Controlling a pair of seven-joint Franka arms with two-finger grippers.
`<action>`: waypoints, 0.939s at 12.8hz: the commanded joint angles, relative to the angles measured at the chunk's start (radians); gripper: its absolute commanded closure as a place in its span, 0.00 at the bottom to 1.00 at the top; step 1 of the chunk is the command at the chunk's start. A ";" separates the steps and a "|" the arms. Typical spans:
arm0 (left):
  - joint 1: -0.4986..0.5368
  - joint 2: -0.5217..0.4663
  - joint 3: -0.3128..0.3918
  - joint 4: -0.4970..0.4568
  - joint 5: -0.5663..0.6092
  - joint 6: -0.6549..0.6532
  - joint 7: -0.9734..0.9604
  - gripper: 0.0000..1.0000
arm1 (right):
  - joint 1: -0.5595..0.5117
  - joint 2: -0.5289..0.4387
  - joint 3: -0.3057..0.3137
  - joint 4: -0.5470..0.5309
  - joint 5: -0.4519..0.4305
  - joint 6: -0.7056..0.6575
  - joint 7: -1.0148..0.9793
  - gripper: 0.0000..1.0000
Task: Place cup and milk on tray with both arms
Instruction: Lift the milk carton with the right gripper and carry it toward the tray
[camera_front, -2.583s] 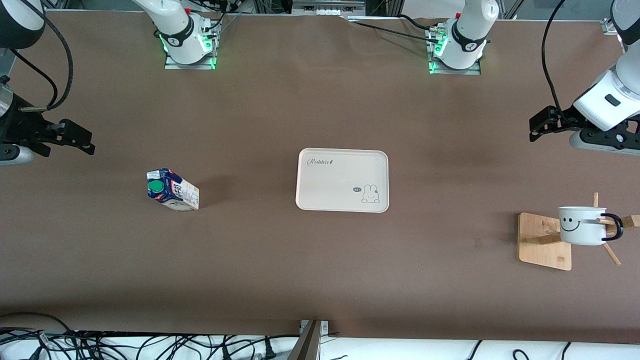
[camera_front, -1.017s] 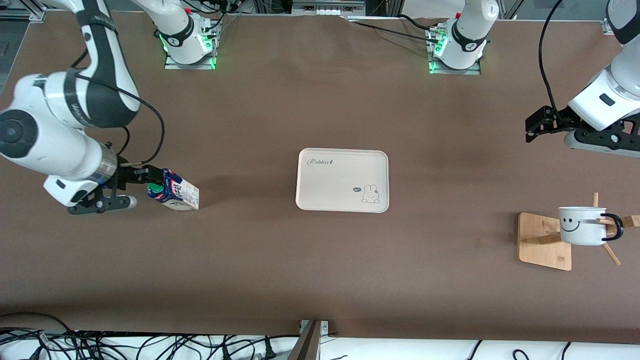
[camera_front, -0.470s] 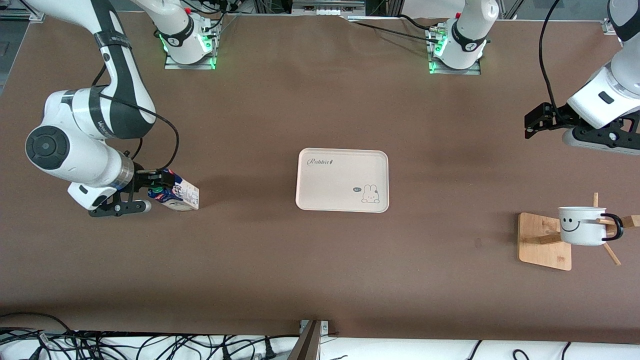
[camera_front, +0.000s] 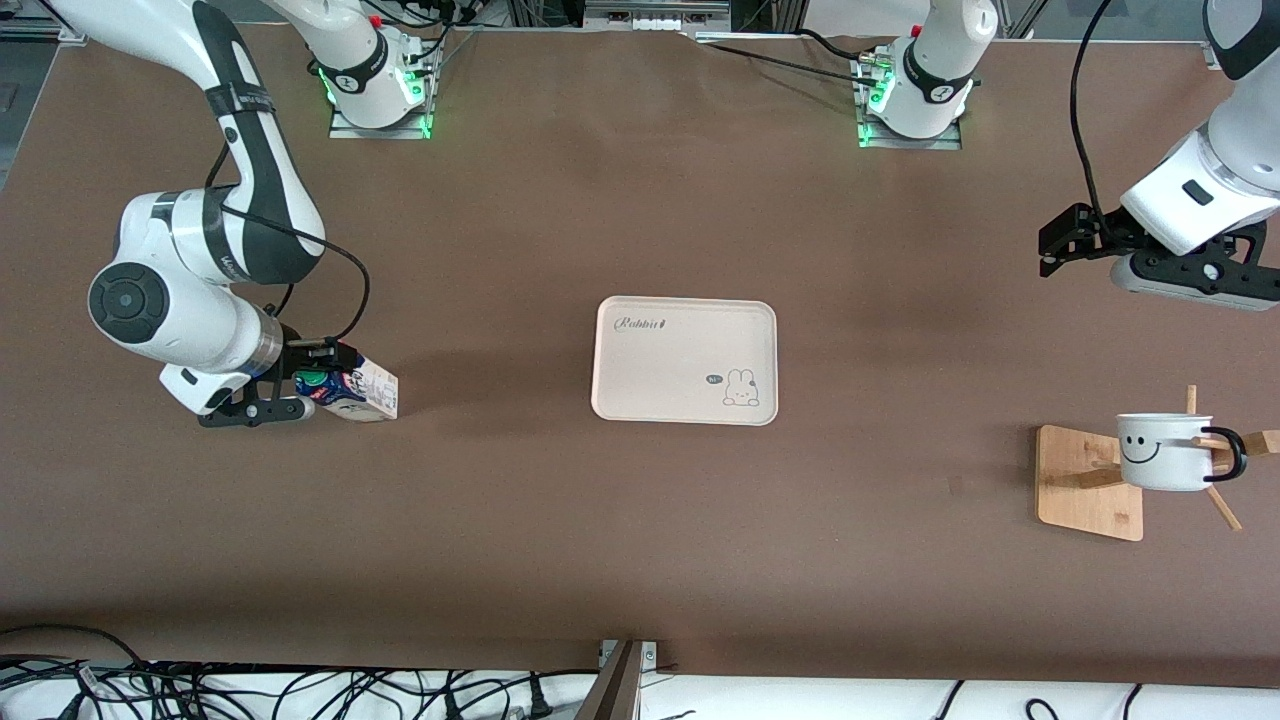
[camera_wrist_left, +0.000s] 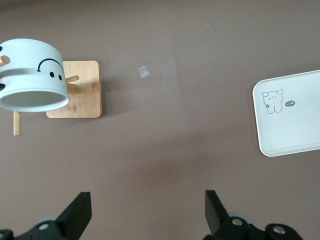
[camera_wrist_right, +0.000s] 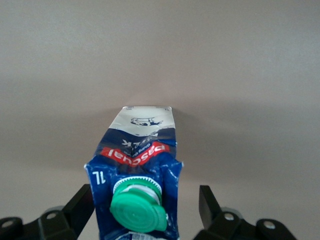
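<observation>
The right pincer (camera_front: 318, 372) sits low at the milk (camera_front: 352, 387), its fingers (camera_wrist_right: 80, 207) spread apart on either side of the carton's top, so the sound move is probably to settle a little deeper, centre the carton in the gap and close on its flat sides below the gable, not on the green cap (camera_wrist_right: 138, 210). The milk, dark blue and cream, stands on the tabletop (camera_front: 640, 540) toward the right arm's end, well apart from the tray (camera_front: 684, 300). The left pincer (camera_wrist_left: 147, 212) hangs apart over bare tabletop, near the cup (camera_front: 1163, 452) on its wooden stand (camera_front: 1070, 470).
</observation>
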 joint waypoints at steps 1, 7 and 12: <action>-0.005 0.020 -0.001 0.041 0.019 -0.028 -0.004 0.00 | 0.000 -0.027 0.000 -0.026 0.015 0.010 0.008 0.48; -0.005 0.020 -0.002 0.041 0.020 -0.028 -0.006 0.00 | 0.012 -0.028 0.062 0.067 0.018 -0.032 0.006 0.56; -0.005 0.021 -0.011 0.042 0.020 -0.028 -0.007 0.00 | 0.124 0.007 0.168 0.212 0.167 -0.127 0.272 0.55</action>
